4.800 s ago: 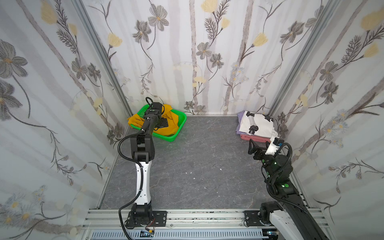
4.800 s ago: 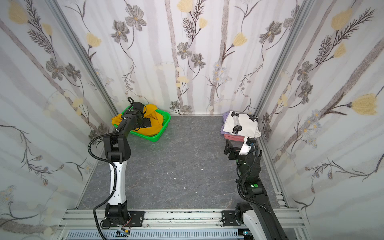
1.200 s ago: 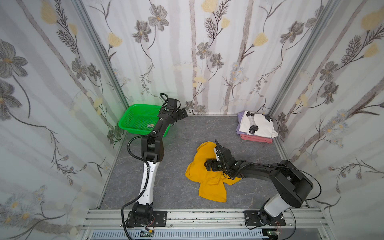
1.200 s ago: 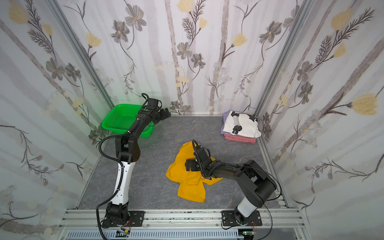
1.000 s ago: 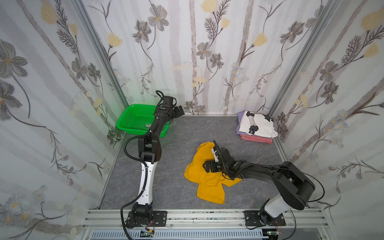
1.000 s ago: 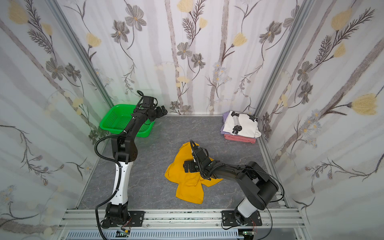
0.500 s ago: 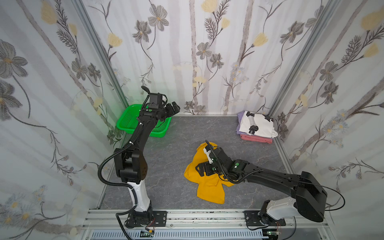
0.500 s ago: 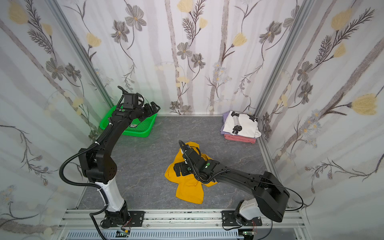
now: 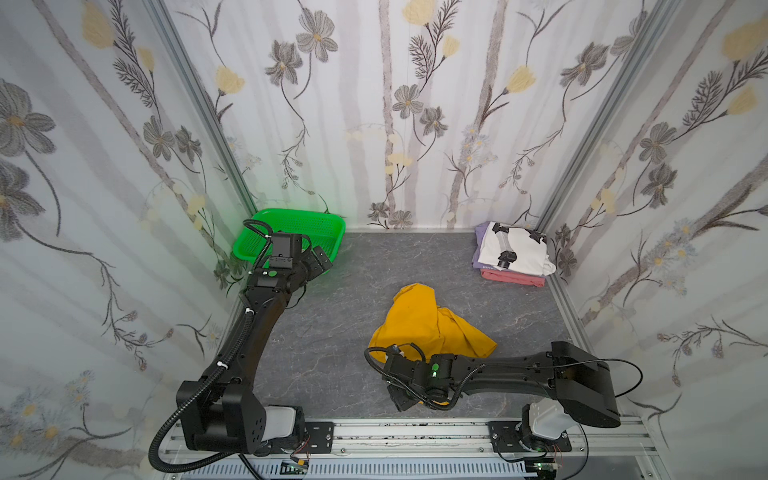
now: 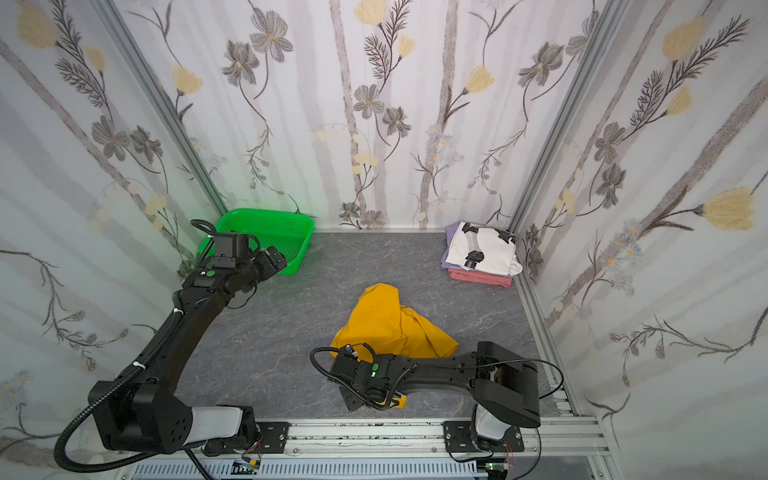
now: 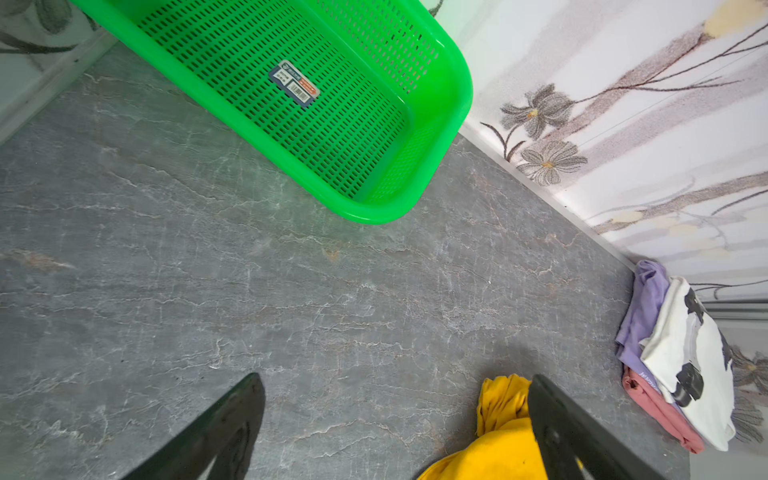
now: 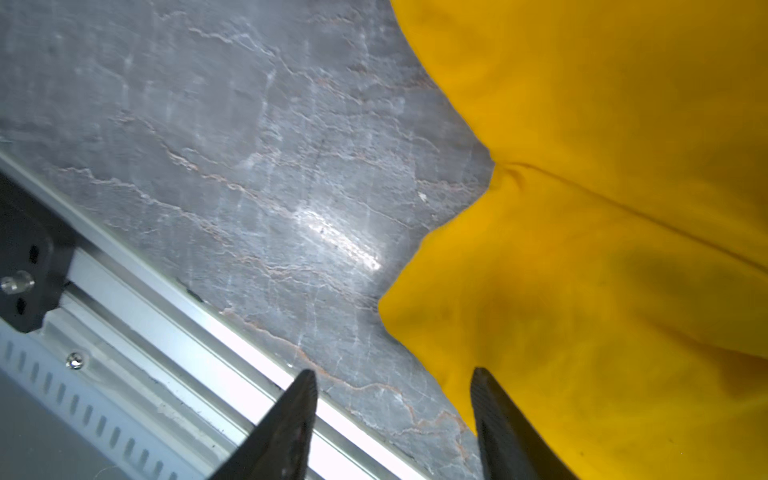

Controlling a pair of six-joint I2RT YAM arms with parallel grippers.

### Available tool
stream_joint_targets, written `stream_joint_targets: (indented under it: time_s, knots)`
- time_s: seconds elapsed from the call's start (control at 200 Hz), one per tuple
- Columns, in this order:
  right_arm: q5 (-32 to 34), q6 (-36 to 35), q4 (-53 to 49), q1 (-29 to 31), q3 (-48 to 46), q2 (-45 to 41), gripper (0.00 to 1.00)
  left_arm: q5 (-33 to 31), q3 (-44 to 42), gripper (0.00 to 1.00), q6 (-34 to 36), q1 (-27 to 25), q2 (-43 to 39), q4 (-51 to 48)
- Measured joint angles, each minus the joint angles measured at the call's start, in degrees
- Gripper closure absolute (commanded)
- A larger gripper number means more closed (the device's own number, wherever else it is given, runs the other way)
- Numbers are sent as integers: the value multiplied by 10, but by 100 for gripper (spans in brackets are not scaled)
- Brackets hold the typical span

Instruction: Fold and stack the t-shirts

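Observation:
The mustard-yellow t-shirt (image 9: 428, 324) (image 10: 390, 324) lies crumpled in the middle of the grey table. My right gripper (image 9: 405, 399) (image 10: 353, 399) hangs low over its near edge. In the right wrist view the right gripper (image 12: 394, 372) is open with bare table between its fingers and the yellow cloth (image 12: 602, 208) beside one finger. My left gripper (image 9: 320, 259) (image 11: 395, 377) is wide open and holds nothing, beside the basket. At the back right is a folded stack: the white printed tee (image 9: 515, 249) on top, lavender (image 11: 642, 307) under it, salmon-pink (image 9: 511, 277) at the bottom.
An empty green perforated basket (image 9: 291, 216) (image 11: 457, 83) stands in the back left corner. Flowered walls close in three sides. An aluminium rail (image 9: 415, 428) (image 12: 166, 311) runs along the front edge, close to my right gripper.
My right gripper has moved from the middle of the yellow t-shirt to its near edge, and its jaws have narrowed. My left arm has drawn back from the basket's far end.

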Motion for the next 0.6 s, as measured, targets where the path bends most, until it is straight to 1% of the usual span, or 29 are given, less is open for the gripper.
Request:
stream_joint_targets:
  time_s: [0.105,0.375,0.485,0.6]
  knots:
    - [17,28,-14,0,-37,-28,43,5,-15,0,0,-2,-10,6]
    - [13,119,-40,-6,-206,-200,44,51,-34,0,-9,-4,0,48]
    - [6,141,-40,-17,-237,-236,47,59,-35,0,-11,-5,9,58]
    - [4,145,-34,-33,-243,-245,53,70,-37,0,-13,-5,14,65]
